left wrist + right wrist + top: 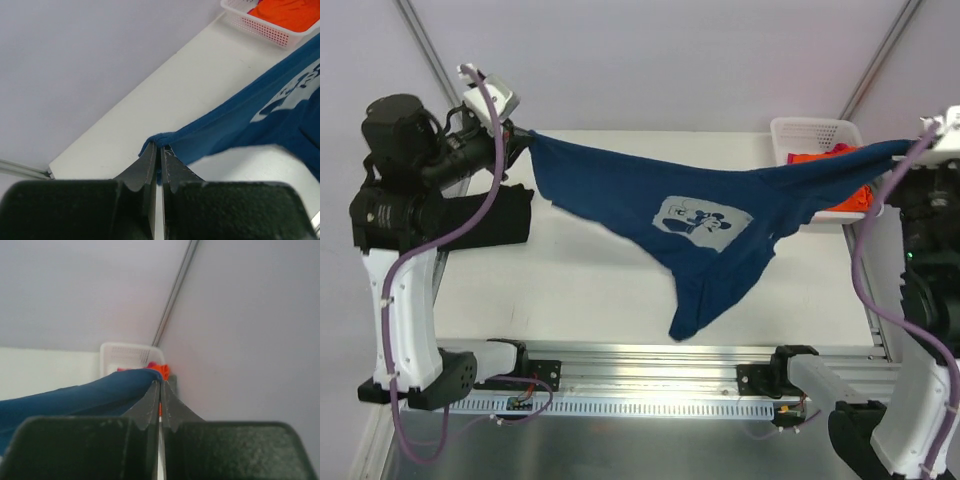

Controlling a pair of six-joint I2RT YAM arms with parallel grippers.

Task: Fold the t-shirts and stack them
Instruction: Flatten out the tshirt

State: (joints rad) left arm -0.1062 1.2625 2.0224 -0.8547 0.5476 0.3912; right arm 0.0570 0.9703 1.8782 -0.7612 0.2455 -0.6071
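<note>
The navy blue t-shirt [650, 205] with the pale cartoon print [702, 218] hangs stretched in the air between my two grippers, sagging in the middle, its lowest point near the table's front edge. My left gripper [525, 138] is shut on one end of it at the far left [161, 144]. My right gripper [912, 146] is shut on the other end at the far right [160, 382]. A black shirt [485, 215] lies on the table at the left. An orange shirt [840, 195] and a bit of pink cloth [840, 150] sit in the basket.
The white plastic basket [815, 130] stands at the table's back right corner, under the stretched shirt's right end. It also shows in the left wrist view [260, 25]. The aluminium rail [650, 365] with both arm bases runs along the near edge.
</note>
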